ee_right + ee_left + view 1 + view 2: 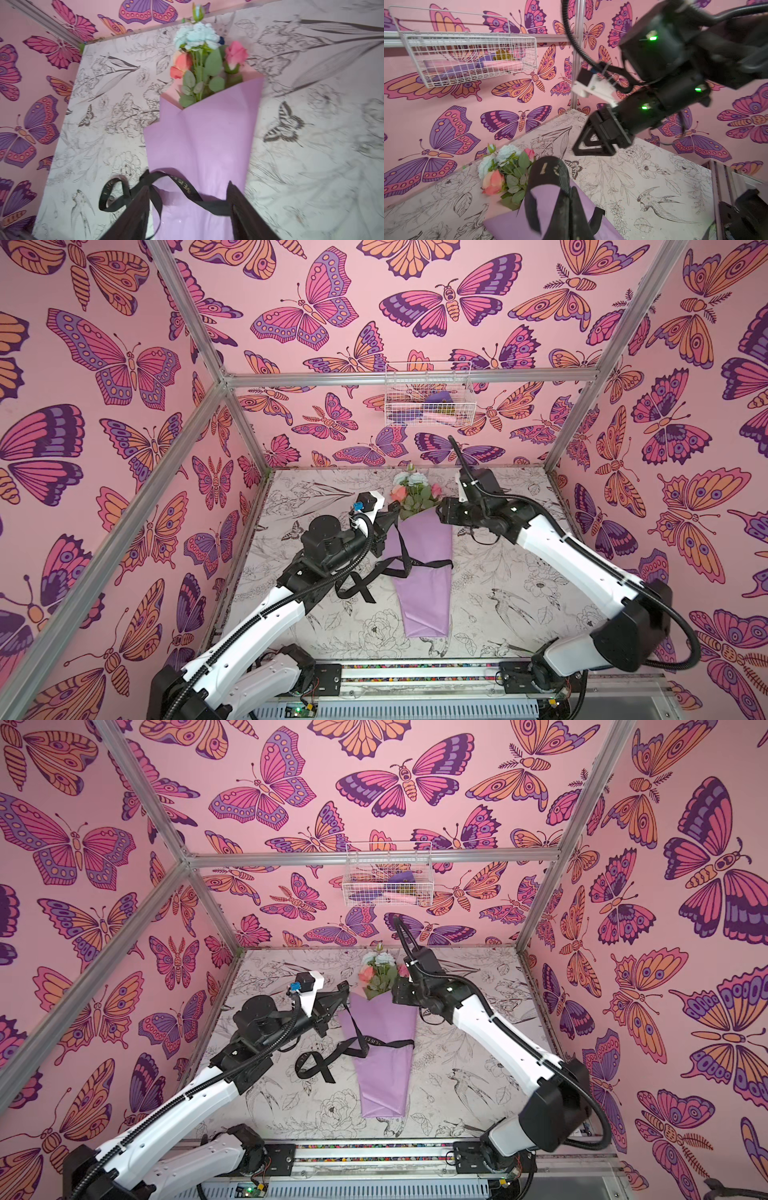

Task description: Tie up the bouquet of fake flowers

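Right wrist view gives me one bouquet [203,124], lying flat on the table [311,145] in the middle of the frame. Its blooms point toward the top edge and its lilac wrap [207,153] runs down to the bottom. I count two coral-pink roses [180,64], one pale blue cluster [197,37] above them and one closed bud [197,10] at the very top. One black ribbon [187,188] with pale lettering crosses the wrap low in that frame and loops off to its left. My right fingers [133,212] stand wide, one at each lower side of the frame, with nothing gripped. In both top views they hang just beside the upper right edge of the wrap. My left fingers [394,517] are pressed together on one strand of the ribbon, which runs taut up from the band across the wrap. They sit just left of the leaves. I have two arms in view, the left arm [266,614] and the right arm [582,560], reaching in from the lower corners.

The table is pale, printed all over with black-line flowers, birds and butterflies. Three pink walls [104,427] with big purple, orange and magenta butterflies close it in, framed by silver bars [332,379]. One white wire basket [428,393] hangs on the back rail at upper centre. It holds purple and pink things I cannot make out.
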### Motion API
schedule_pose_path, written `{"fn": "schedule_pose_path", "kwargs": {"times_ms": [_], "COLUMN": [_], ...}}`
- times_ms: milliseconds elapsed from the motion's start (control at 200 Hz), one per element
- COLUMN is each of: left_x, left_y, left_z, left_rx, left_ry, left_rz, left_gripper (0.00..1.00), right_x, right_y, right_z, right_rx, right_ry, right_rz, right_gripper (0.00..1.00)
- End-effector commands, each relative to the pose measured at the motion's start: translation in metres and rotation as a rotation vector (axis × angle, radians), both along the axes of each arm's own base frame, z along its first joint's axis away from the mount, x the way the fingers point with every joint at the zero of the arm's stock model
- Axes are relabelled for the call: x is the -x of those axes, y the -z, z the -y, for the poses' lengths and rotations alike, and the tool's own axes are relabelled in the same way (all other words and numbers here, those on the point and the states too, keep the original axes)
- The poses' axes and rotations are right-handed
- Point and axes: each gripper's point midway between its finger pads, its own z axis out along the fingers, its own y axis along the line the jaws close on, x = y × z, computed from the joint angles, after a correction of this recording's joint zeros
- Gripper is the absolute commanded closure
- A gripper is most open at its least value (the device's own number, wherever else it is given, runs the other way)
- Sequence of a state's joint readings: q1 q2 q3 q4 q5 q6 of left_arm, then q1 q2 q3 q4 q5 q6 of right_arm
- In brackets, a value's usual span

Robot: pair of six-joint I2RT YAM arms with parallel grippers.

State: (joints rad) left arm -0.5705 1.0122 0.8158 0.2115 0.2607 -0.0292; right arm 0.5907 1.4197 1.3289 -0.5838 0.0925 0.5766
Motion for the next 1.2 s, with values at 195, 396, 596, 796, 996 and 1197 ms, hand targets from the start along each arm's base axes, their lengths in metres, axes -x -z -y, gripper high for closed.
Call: {"fn": "schedule_pose_path", "kwargs": {"times_ms": [195,396,596,796,996,1197], "left_x": [-0.061,-0.09,-0.112,-0.113,-0.109,-0.105], "left_y": [0.018,0.031,0.05,0.062,0.065,0.064], "left_z": [-0.036,-0.048,-0.046,-0.044,-0.042,-0.042], "left_rx": [0.023,0.062,0.076,0.082,0.079,0.081], "left_ry": [-0.278,-0.332,-0.316,-0.305,-0.286,-0.28], "left_rz": [-0.224,-0.342,-0.439,-0.484,-0.492,-0.488], "left_gripper": [1.0,1.0,1.0,1.0,1.0,1.0], "right_x": [0.066,0.127,0.164,0.156,0.142,0.131], "right_y": [0.03,0.068,0.107,0.146,0.175,0.196], "right_z": [0.02,-0.072,-0.171,-0.219,-0.231,-0.227], "right_rx": [0.106,0.149,0.259,0.395,0.507,0.515], "right_ry": [-0.017,-0.287,-0.549,-0.615,-0.63,-0.603], "right_rz": [0.099,0.113,0.067,-0.022,-0.085,-0.158], "right_gripper": [0.44,0.46,0.44,0.41,0.36,0.34]}}
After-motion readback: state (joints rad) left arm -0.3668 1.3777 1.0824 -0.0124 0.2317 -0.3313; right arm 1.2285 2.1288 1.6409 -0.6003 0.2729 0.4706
